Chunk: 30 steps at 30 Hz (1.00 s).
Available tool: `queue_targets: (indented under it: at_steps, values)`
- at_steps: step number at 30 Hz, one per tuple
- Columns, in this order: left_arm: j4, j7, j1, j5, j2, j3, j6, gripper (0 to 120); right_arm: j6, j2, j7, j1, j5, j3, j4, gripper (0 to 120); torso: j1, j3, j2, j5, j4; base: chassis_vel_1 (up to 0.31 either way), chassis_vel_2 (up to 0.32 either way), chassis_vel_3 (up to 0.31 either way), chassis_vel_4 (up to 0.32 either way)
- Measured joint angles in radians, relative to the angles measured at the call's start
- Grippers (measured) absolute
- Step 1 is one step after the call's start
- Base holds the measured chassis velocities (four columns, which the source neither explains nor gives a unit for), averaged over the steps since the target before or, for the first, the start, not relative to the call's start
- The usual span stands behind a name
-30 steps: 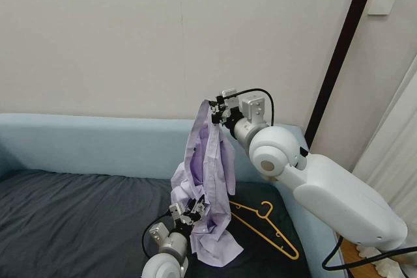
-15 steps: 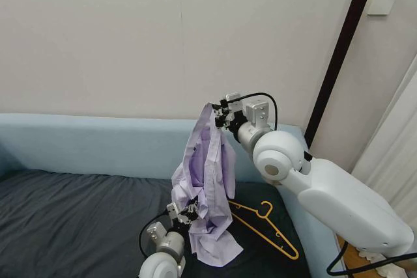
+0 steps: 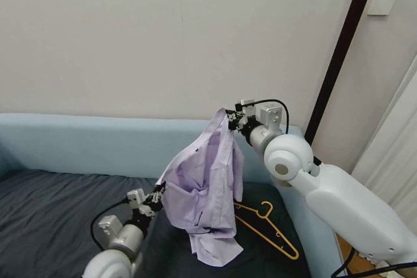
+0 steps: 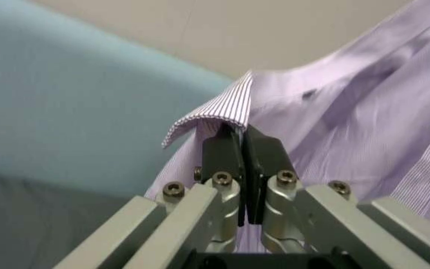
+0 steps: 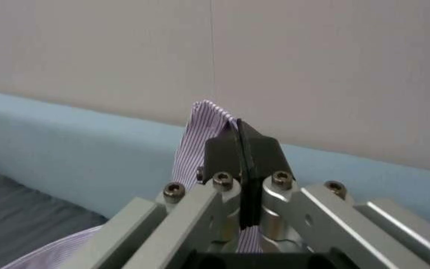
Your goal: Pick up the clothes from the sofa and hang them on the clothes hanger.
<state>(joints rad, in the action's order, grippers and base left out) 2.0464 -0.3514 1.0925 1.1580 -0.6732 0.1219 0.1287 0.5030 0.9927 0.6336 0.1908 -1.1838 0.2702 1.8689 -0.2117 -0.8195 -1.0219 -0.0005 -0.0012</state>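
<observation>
Grips a lilac striped shirt with both jaws closed tight: right jaws on a fold up high at the right, left jaws on the collar lower and left. Holds it spread above the sofa, with the hem resting on the seat beside a yellow hanger. Probably risks losing cloth from either thin pinch under more spread, or snagging the hanger.

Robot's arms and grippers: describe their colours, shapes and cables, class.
The right arm and left arm are smooth, rounded white shells with silver wrists and looping black cables. The right gripper and left gripper have bolted silver links and black fingers.
</observation>
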Motion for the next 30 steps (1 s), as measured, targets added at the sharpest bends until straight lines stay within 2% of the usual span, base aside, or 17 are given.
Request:
queue_targets:
  at_steps: [1,2,5,7,8,9,12,13,15,16,18,19,21,24,27,29,30]
  values:
    - [0.006,-0.004,-0.041,0.031,0.040,-0.001,-0.009,0,-0.001,0.011,0.001,-0.010,-0.011,-0.004,-0.016,0,0.000,0.000,0.000,-0.0003,0.0001,0.000,0.000,0.000,0.000]
    - [0.006,-0.004,-0.041,0.031,0.040,-0.001,-0.009,0,-0.001,0.011,0.001,-0.010,-0.011,-0.004,-0.016,0,0.000,0.000,0.000,-0.0003,0.0001,0.000,0.000,0.000,0.000]
    - [-0.014,-0.018,-0.199,0.118,0.132,-0.034,-0.030,0,-0.008,0.034,-0.007,-0.037,-0.026,-0.007,-0.076,0,0.000,0.000,0.000,-0.0001,0.0001,0.000,0.000,0.000,0.000]
    - [-0.048,-0.025,-0.315,0.167,0.158,-0.069,-0.052,0,-0.017,0.045,-0.023,-0.053,-0.015,-0.002,-0.116,0,0.000,0.000,0.000,-0.0006,0.0000,0.000,0.000,0.000,0.000]
    - [-0.048,-0.025,-0.315,0.167,0.158,-0.069,-0.052,0,-0.017,0.045,-0.023,-0.053,-0.015,-0.002,-0.116,0,0.000,0.000,0.000,-0.0006,0.0000,0.000,0.000,0.000,0.000]
    - [-0.072,-0.025,-0.385,0.188,0.164,-0.100,-0.065,0,-0.023,0.053,-0.031,-0.060,-0.007,0.000,-0.139,0,0.000,0.000,0.000,-0.0002,0.0002,0.000,0.000,0.000,0.000]
    - [-0.183,-0.023,-0.639,0.237,0.148,-0.234,-0.100,0,-0.040,0.079,-0.049,-0.086,0.024,-0.005,-0.223,0,0.000,0.000,0.000,-0.0001,0.0003,0.000,0.000,0.000,0.000]
    - [-0.183,-0.023,-0.639,0.237,0.148,-0.234,-0.100,0,-0.040,0.079,-0.049,-0.086,0.024,-0.005,-0.223,0,0.000,0.000,0.000,-0.0001,0.0003,0.000,0.000,0.000,0.000]
    - [-0.250,-0.019,-0.778,0.254,0.119,-0.312,-0.116,0,-0.053,0.089,-0.066,-0.112,0.045,-0.010,-0.270,0,0.000,0.000,0.000,-0.0002,0.0003,0.000,0.000,0.000,0.000]
    - [-0.308,-0.013,-0.891,0.265,0.089,-0.392,-0.126,0,-0.061,0.094,-0.080,-0.137,0.059,-0.012,-0.302,0,0.000,0.000,0.000,0.0000,0.0000,0.000,0.000,0.000,0.000]
    - [-0.390,-0.007,-1.036,0.278,0.039,-0.498,-0.134,0,-0.069,0.095,-0.097,-0.181,0.076,-0.010,-0.336,0,0.000,-0.001,0.000,-0.0002,-0.0005,0.000,0.000,0.000,0.000]
    - [-0.390,-0.007,-1.036,0.278,0.039,-0.498,-0.134,0,-0.069,0.095,-0.097,-0.181,0.076,-0.010,-0.336,0,0.000,-0.001,0.000,-0.0002,-0.0005,0.000,0.000,0.000,0.000]
    - [-0.449,0.001,-1.152,0.288,-0.010,-0.569,-0.142,0,-0.079,0.098,-0.109,-0.247,0.094,0.003,-0.373,0,0.000,0.000,0.000,0.0005,-0.0007,0.000,0.000,0.000,0.000]
    - [-0.487,0.013,-1.229,0.288,-0.038,-0.614,-0.145,0,-0.101,0.106,-0.121,-0.322,0.127,0.029,-0.424,0,0.000,0.000,0.000,0.0003,-0.0004,0.000,0.000,0.000,0.000]
    - [-0.477,0.011,-1.225,0.279,-0.033,-0.609,-0.144,0,-0.103,0.098,-0.121,-0.341,0.126,0.043,-0.422,0,0.000,0.000,0.000,-0.0002,0.0003,0.000,0.000,0.000,0.000]
    - [-0.418,0.001,-1.170,0.271,0.017,-0.564,-0.141,0,-0.092,0.057,-0.110,-0.321,0.104,0.063,-0.344,0,0.000,0.000,0.000,-0.0004,-0.0001,0.000,0.000,0.000,0.000]
    - [-0.418,0.001,-1.170,0.271,0.017,-0.564,-0.141,0,-0.092,0.057,-0.110,-0.321,0.104,0.063,-0.344,0,0.000,0.000,0.000,-0.0004,-0.0001,0.000,0.000,0.000,0.000]
